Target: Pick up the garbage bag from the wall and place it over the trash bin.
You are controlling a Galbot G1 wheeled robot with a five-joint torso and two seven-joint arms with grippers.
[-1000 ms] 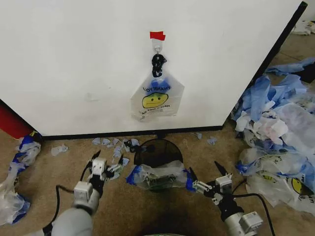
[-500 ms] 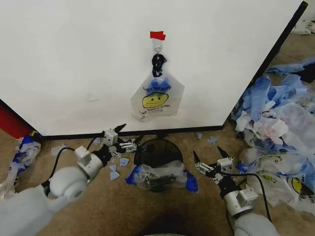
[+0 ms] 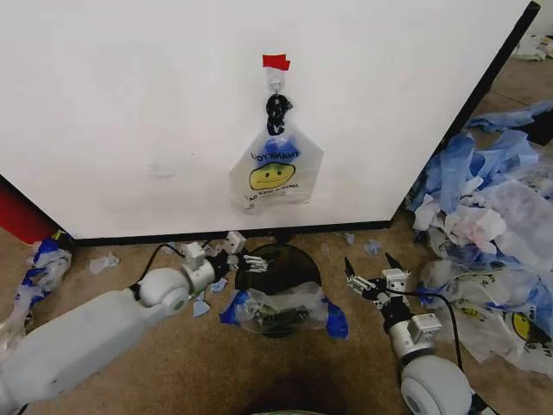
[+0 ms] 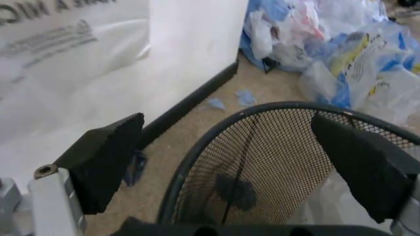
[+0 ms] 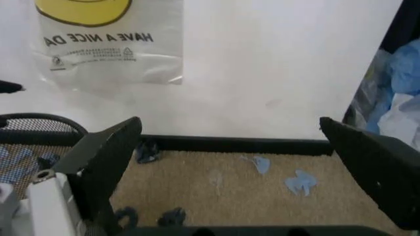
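Observation:
The garbage bag (image 3: 275, 175), translucent with a yellow smiley face, hangs by dark knotted handles from a hook under red tape (image 3: 276, 62) on the white wall (image 3: 130, 112). Its printed lower part appears in the right wrist view (image 5: 108, 39) and at the edge of the left wrist view (image 4: 59, 29). Below it on the floor stands the black mesh trash bin (image 3: 278, 270). My left gripper (image 3: 244, 258) is open just above the bin's far left rim (image 4: 262, 110). My right gripper (image 3: 376, 275) is open to the right of the bin, facing the wall (image 5: 276, 64).
Another clear bag with blue handles (image 3: 281, 313) drapes the bin's near side. A large heap of plastic bags (image 3: 492, 233) fills the floor to the right. Blue scraps (image 3: 199, 255) lie along the wall's black base trim. A red object (image 3: 22, 216) sits at the far left.
My left arm has reached forward from the bin's near left side to its far rim by the wall. My right gripper has moved forward and slightly right, away from the draped bag.

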